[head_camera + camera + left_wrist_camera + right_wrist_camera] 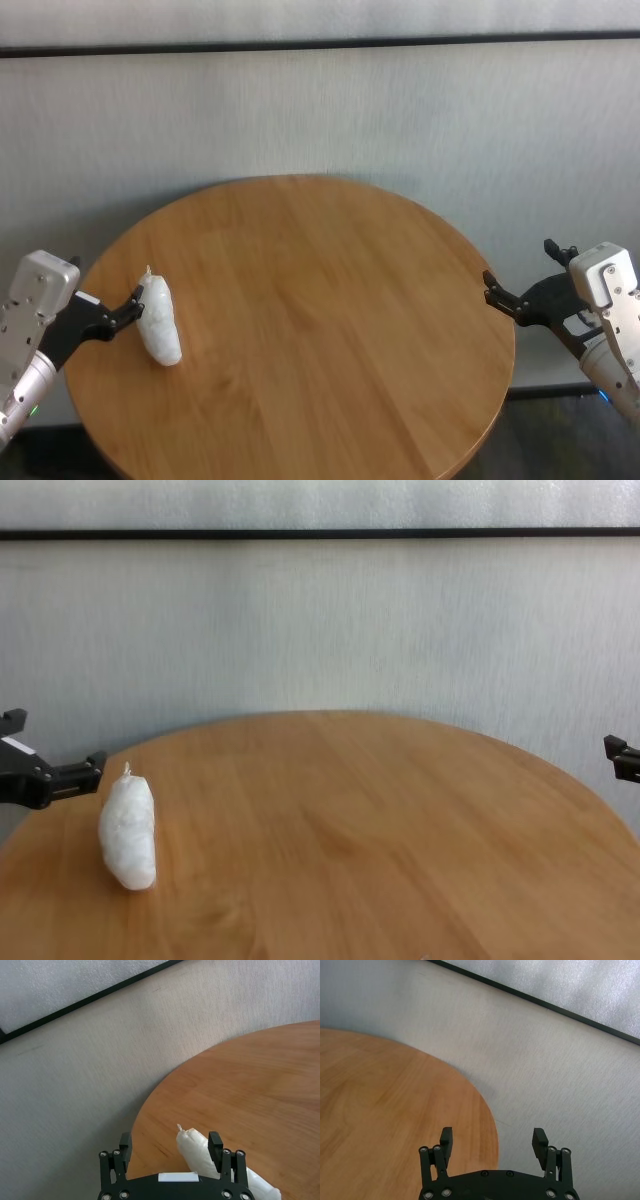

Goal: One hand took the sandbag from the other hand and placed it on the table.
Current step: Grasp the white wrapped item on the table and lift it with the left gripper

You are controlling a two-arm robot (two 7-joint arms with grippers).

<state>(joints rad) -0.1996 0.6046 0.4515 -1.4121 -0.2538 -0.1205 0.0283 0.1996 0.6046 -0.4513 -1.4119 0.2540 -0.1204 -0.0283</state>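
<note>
Table (330, 300): smooth honey wood-grain top. Sandbag (159, 322): crinkly white translucent plastic. Wall (320, 120): matt, finely textured.

The table's (300, 300) near edge is running off the head view's bottom. The left gripper (170, 1147) is partly covering the sandbag (197, 1152) in its wrist view. The right gripper (622, 758) is getting cropped by the chest view's right edge.

Sandbag (158, 321) on table (320, 330) by left end effector (122, 310); right end effector (515, 292) at right edge.
</note>
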